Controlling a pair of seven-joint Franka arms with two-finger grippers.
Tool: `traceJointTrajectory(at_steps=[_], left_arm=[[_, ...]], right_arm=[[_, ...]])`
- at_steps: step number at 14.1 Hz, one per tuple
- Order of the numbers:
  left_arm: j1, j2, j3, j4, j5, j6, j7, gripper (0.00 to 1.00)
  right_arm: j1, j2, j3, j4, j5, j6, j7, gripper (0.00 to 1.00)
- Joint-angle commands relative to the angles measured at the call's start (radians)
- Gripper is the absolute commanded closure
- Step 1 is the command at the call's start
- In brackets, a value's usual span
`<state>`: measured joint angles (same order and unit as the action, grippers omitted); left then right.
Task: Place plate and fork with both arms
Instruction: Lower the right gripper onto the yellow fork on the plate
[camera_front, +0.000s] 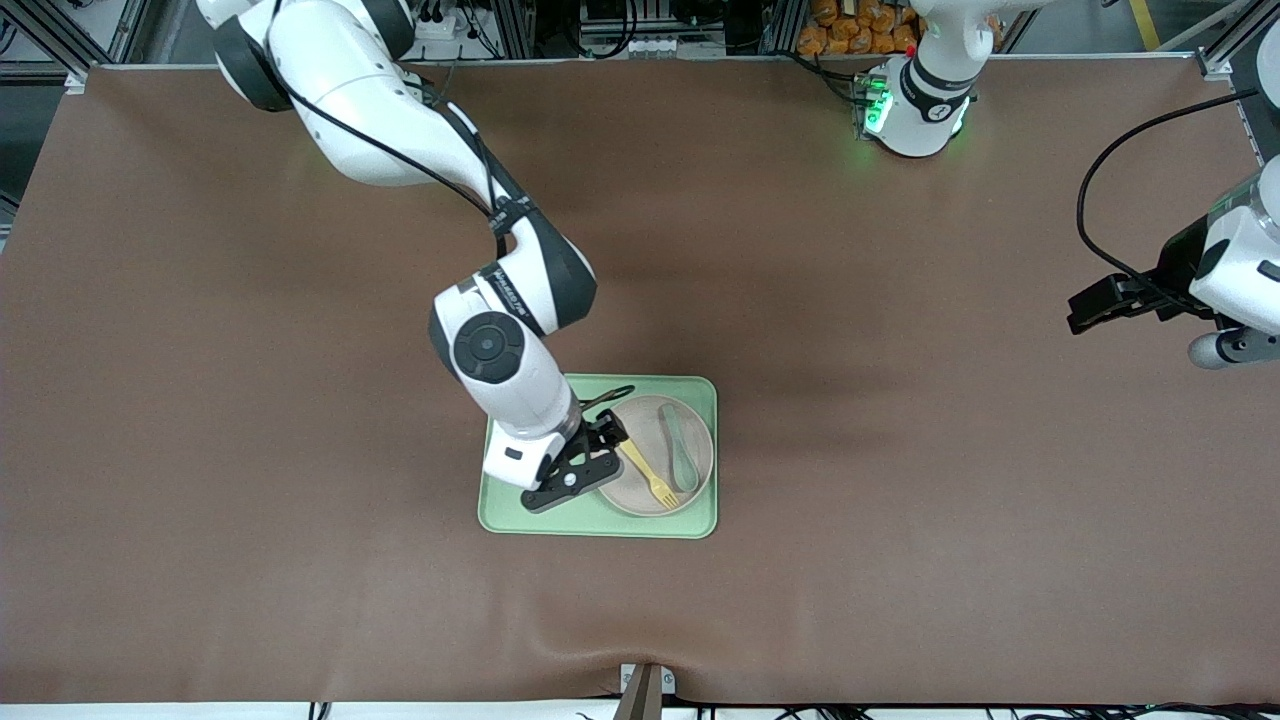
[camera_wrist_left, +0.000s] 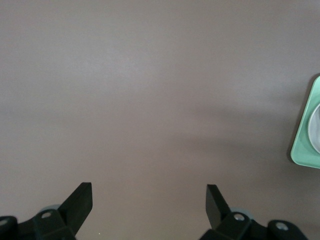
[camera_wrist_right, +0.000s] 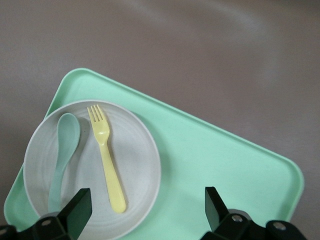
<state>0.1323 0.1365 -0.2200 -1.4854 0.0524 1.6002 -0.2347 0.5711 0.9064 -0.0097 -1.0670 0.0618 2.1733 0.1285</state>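
Stock as I read it from my station: one brown desk (camera_front: 250, 450), carrying one light-green tray (camera_front: 520, 515) near its middle, toward the front camera. On the tray, at its end toward the left arm, one pale plate (camera_front: 640, 498). In the plate, one yellow fork (camera_front: 648, 473) and one grey-green spoon (camera_front: 678, 445), lying side by side and not touching, the spoon on the side toward the left arm. Right claw (camera_front: 583, 462): above the tray, just beside the plate's rim on the side toward the right arm; its wrist view shows the fingers (camera_wrist_right: 75, 210) spread wide with nothing between them, the bare tray floor and part of the plate showing in the gap. I cannot quite tell whether a fingertip touches the plate's rim. Left claw (camera_front: 1085, 312): waiting over bare desk at the left arm's end, well apart from the tray; fingers (camera_wrist_left: 80, 200) likewise spread wide, holding nothing.
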Motion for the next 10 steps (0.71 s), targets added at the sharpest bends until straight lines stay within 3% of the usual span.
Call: traceJointTrajectory(at_steps=[1, 7, 10], left_arm=[[0.023, -0.026, -0.013, -0.035, -0.002, 0.012, 0.017, 0.0], [0.03, -0.025, -0.013, -0.035, -0.002, 0.012, 0.017, 0.0], [0.032, -0.025, -0.013, -0.041, -0.003, 0.012, 0.018, 0.0]], right_arm=[[0.042, 0.061, -0.033, 0.056, -0.013, 0.022, 0.036, 0.0], [0.078, 0.129, -0.052, 0.058, -0.016, 0.105, 0.036, 0.01], [0.107, 0.14, -0.072, 0.058, -0.016, 0.111, 0.046, 0.06]])
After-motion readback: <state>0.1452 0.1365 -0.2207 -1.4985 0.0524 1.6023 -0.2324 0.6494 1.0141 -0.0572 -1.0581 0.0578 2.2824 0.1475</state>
